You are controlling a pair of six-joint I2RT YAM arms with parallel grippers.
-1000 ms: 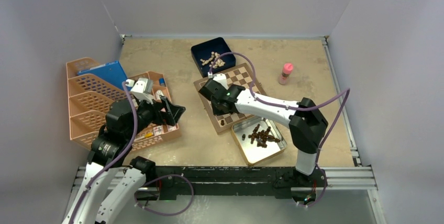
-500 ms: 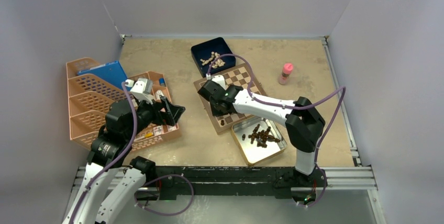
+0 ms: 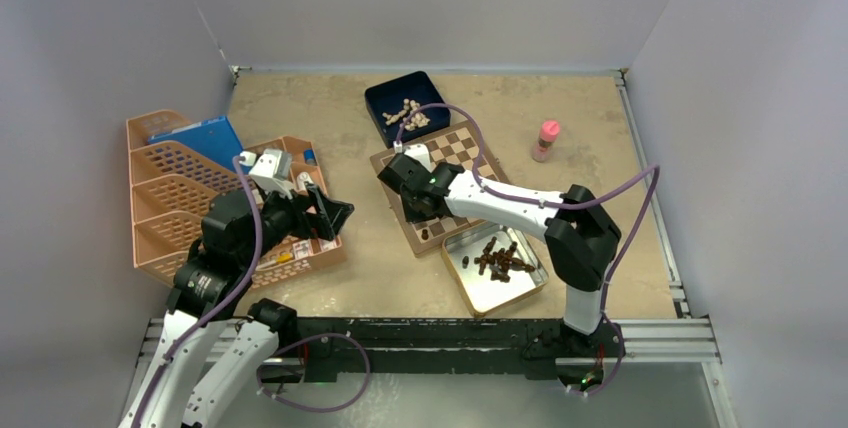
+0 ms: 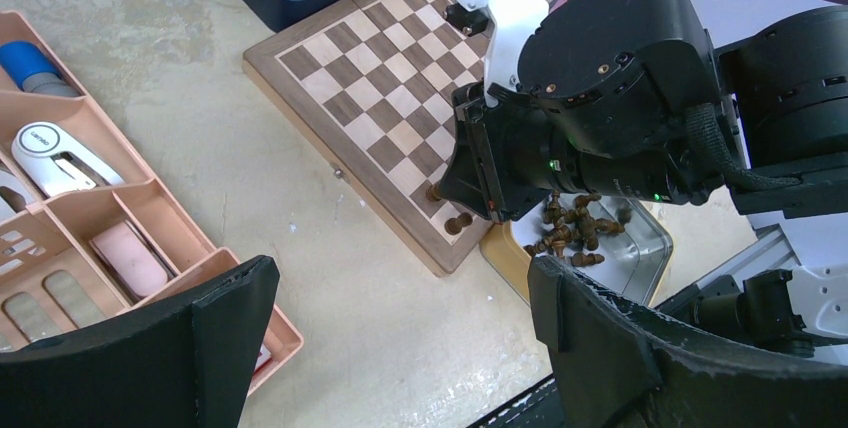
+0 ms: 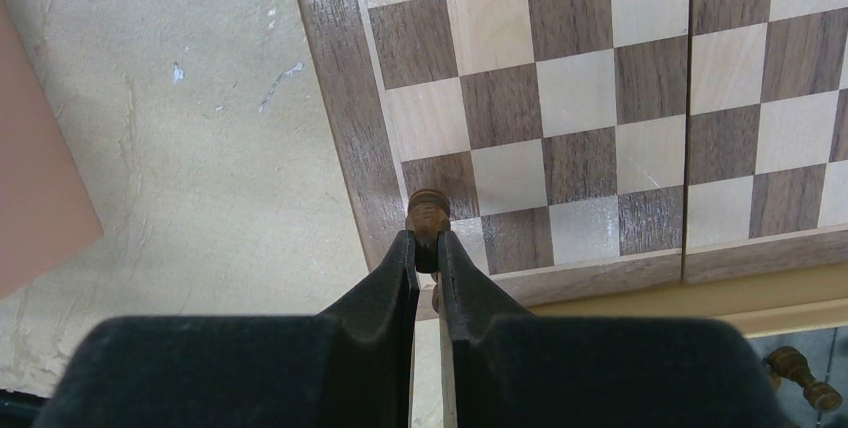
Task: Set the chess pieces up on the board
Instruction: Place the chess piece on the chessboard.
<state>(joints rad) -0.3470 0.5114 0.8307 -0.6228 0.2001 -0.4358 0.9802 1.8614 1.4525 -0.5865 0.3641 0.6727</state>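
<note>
Top view: right fingers (image 3: 418,210) low over the board (image 3: 462,144) lower-left corner; left fingers (image 3: 333,215) wide apart by the pink tray (image 3: 160,203). Left wrist: two chess pieces (image 4: 458,221) stand there, more in the tin (image 4: 640,243). Right wrist: fingers clamped on a dark piece (image 5: 428,214) at the border; release may topple it off-edge or bump neighbours; open counter (image 5: 180,148) left of frame

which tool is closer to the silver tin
Right. The right tool sits at the board's near corner just beside the silver tin, shut on a dark piece; the left tool hangs open at the pink tray's edge, farther off.
</note>
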